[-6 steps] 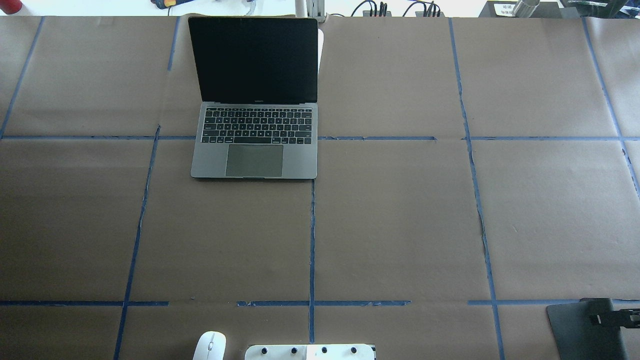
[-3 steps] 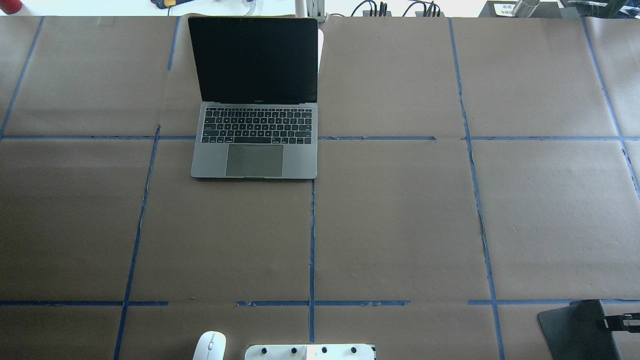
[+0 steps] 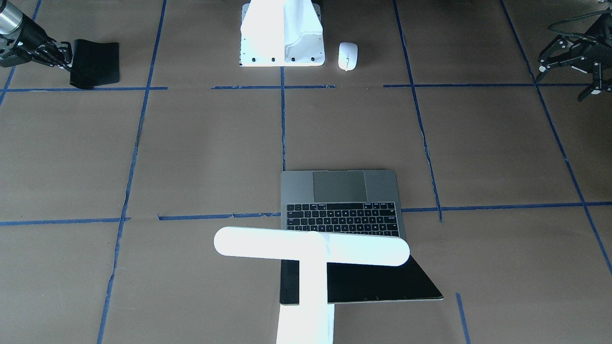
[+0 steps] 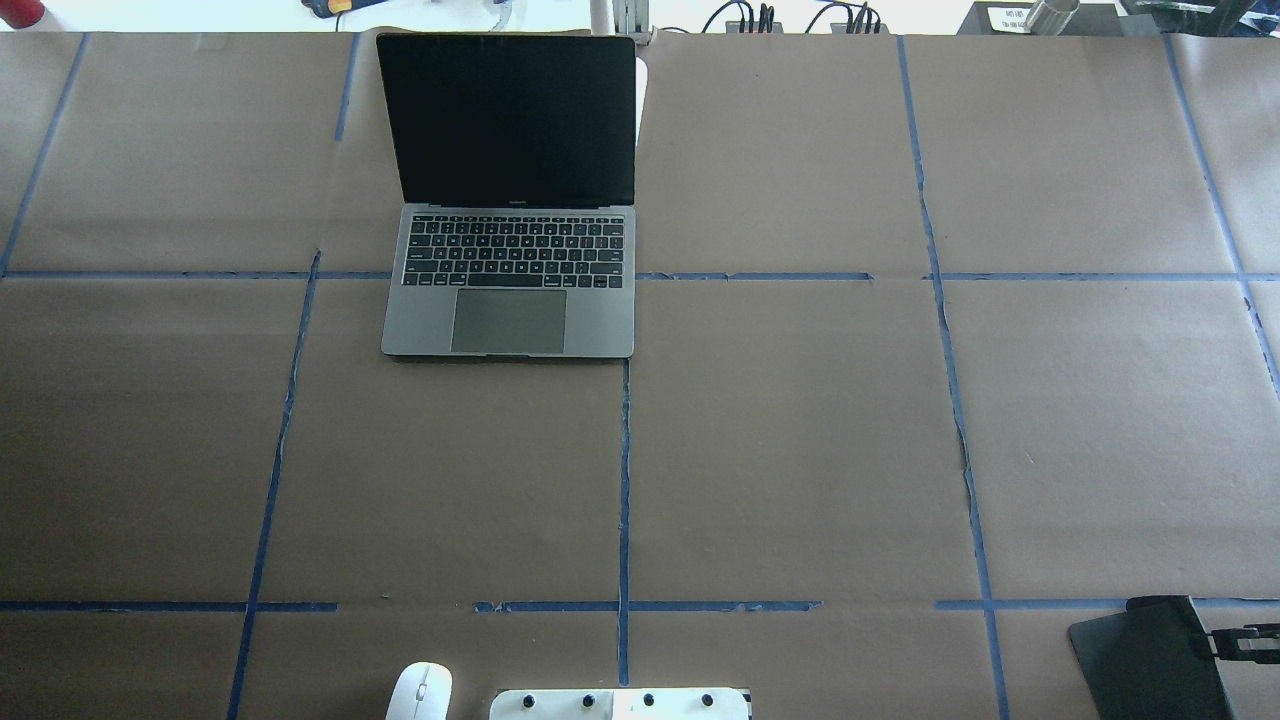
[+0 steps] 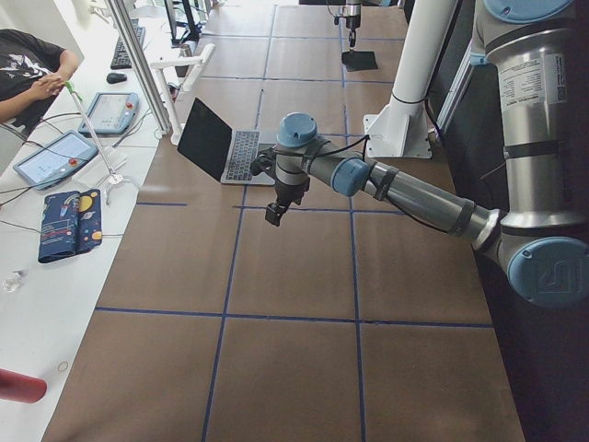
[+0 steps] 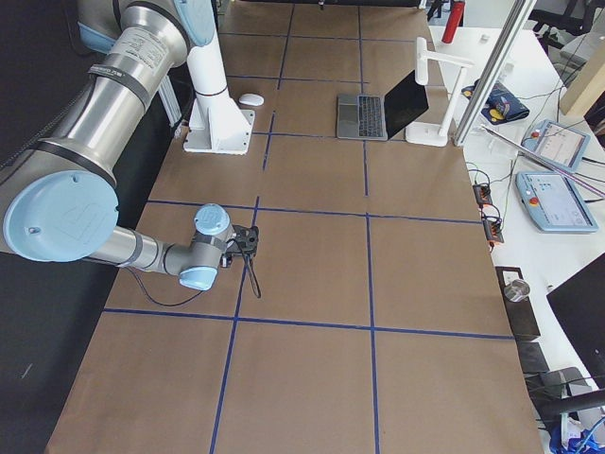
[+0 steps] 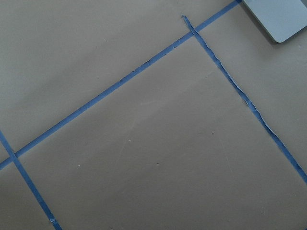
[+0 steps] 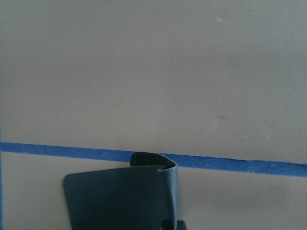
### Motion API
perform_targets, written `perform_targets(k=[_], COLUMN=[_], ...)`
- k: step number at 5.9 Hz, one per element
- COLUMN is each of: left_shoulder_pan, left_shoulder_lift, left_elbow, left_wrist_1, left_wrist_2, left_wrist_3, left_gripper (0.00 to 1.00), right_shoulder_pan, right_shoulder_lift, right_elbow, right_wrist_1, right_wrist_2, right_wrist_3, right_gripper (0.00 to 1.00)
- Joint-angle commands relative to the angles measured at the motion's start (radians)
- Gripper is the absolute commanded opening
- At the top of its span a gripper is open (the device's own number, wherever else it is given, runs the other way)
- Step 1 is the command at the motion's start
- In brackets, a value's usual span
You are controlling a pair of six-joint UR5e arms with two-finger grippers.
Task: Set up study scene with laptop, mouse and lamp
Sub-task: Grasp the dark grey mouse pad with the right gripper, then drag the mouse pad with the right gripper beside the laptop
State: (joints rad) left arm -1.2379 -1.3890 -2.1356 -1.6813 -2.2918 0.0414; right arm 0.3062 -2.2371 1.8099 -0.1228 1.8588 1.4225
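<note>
the right fingers (image 3: 61,55) are closed on one edge of a thin black mat (image 3: 95,62), low over the counter (image 3: 201,143) at the robot's near right corner. in the right wrist view the pinched edge curls over on itself, and the curl lies against a blue tape line (image 8: 249,165). the rest of the mat slopes down to the brown paper.

the left fingers (image 3: 595,76) are spread wide and hold nothing. they hang above bare paper on the robot's left side. the left wrist view shows only paper and crossing tape, with a rounded grey corner at its top right edge; i cannot tell what that corner belongs to.

the mouse (image 4: 419,692) lies flat at the robot's edge of the counter, just beside the white bolted bracket (image 4: 620,703) and on its left, not touching it. the laptop (image 4: 510,300) sits open well apart from both, towards the far side, left of the centre tape line. its keyboard faces the robot and its screen is dark and nearly upright. the lamp (image 3: 311,248) stands just behind the screen at the far edge, and its long bar runs parallel to the lid. neither arm is near the laptop, mouse or lamp.
</note>
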Motion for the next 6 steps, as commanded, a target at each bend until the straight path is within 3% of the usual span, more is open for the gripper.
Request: perform_targets(k=[1, 3, 6], left_shoulder_pan=[0.000, 0.000, 0.000], left_shoulder_lift=[0.001, 0.001, 0.001], left_elbow=[0.002, 0.002, 0.002], left_wrist_1=[0.000, 0.000, 0.000], left_wrist_2=[0.000, 0.000, -0.006], left_wrist_3=[0.000, 0.000, 0.000], left_gripper=[1.00, 1.00, 1.00], right_shoulder_pan=[0.075, 0.158, 0.270], right_shoulder_lift=[0.019, 0.121, 0.379], right_elbow=[0.041, 0.033, 0.039], right_wrist_1=[0.000, -0.041, -0.310], right_wrist_2=[0.008, 0.022, 0.046], right_wrist_3=[0.003, 0.003, 0.001], right_gripper=[0.00, 0.00, 0.00])
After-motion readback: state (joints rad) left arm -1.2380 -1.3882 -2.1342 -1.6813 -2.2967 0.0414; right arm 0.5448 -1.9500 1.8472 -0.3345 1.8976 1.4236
